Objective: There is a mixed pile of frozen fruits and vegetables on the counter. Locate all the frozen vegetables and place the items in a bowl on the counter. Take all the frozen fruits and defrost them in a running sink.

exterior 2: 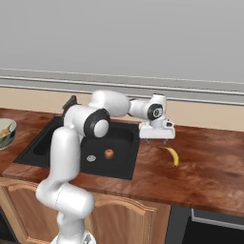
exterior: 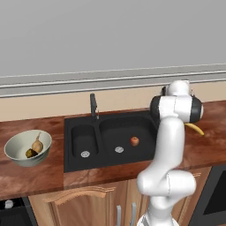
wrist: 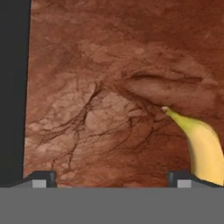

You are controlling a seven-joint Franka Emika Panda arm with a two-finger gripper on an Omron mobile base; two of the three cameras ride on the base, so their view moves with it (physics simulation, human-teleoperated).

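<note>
Gripper [exterior 2: 157, 139] – jaws spread, empty, above counter [exterior 2: 200, 167] near banana [exterior 2: 172, 156] | apple [exterior 2: 109, 154] in sink [exterior 2: 121, 138] – defrosting | 2 vegetables [exterior: 35, 148] in bowl [exterior: 15, 150]

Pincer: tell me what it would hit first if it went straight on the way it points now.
Most likely bare counter. The open pincer points down at the wood, with the banana off to one side by one fingertip; depth is unclear, so that finger might graze it.
</note>
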